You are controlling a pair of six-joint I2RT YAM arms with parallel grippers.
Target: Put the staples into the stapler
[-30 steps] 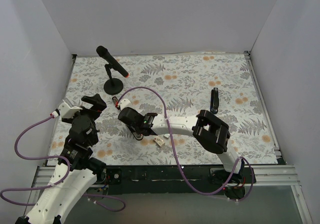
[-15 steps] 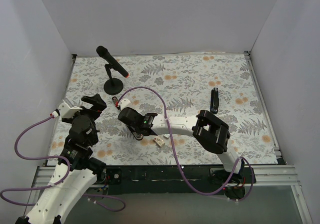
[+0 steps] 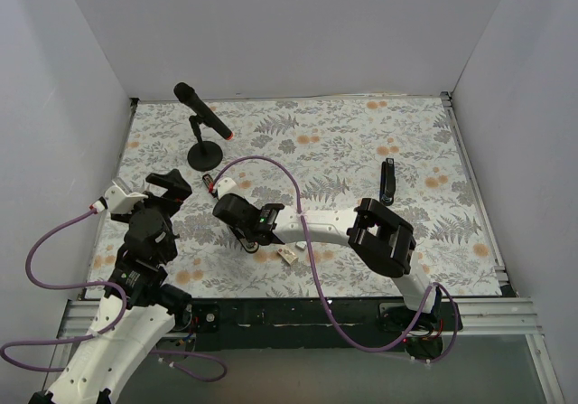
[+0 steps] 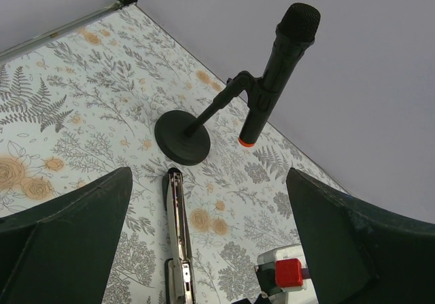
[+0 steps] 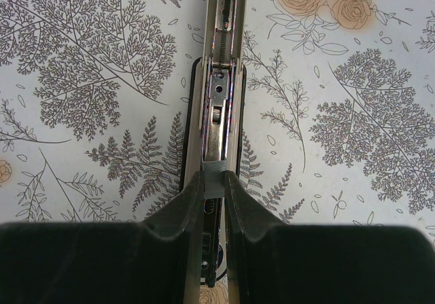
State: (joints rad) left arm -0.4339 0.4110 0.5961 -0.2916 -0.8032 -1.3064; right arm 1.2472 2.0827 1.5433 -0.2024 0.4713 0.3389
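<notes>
I'm pinching the staple block [image 5: 213, 179] in the right jaws right over the open rail of the stapler [image 5: 221, 79] lying on the counter [image 5: 353, 113], left jaws idling wide, and next I'm reckoning on lowering it squarely into the channel before releasing

Silver stapler [image 5: 221, 93], grey staples [image 5: 216, 181]; grey-fern, orange-rose table [image 5: 353, 134].

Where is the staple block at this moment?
In the right wrist view, the staple block is pinched in the right gripper, directly over the open rail of the stapler.
</notes>
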